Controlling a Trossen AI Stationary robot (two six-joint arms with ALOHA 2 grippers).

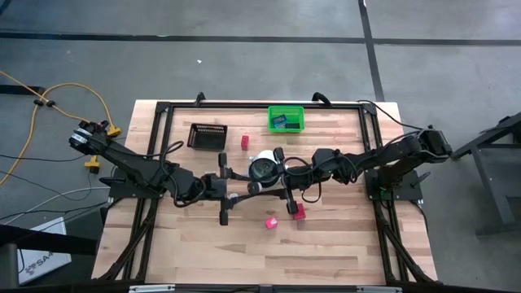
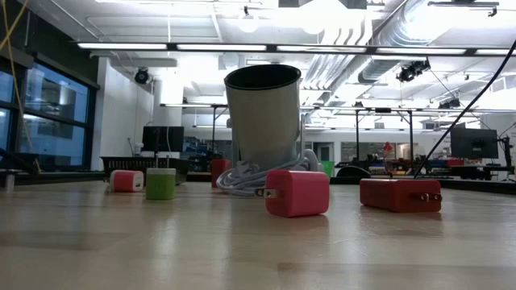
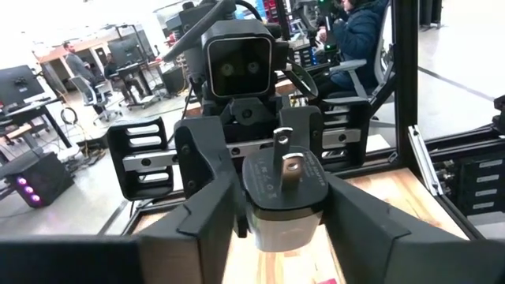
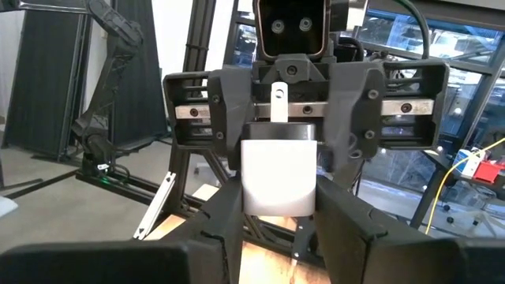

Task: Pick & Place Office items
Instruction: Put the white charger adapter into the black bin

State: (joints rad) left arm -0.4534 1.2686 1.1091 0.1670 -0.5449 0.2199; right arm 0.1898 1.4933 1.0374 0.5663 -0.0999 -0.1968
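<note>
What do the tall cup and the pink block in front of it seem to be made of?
The cup looks like brushed metal, with a dull silvery sheen and soft vertical highlights. The pink block looks like matte plastic, evenly coloured with rounded edges. Small prongs on its side are probably metal.

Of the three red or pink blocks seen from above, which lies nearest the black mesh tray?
The red block beside the tray; the pink block and the other red block lie far off, together.
</note>
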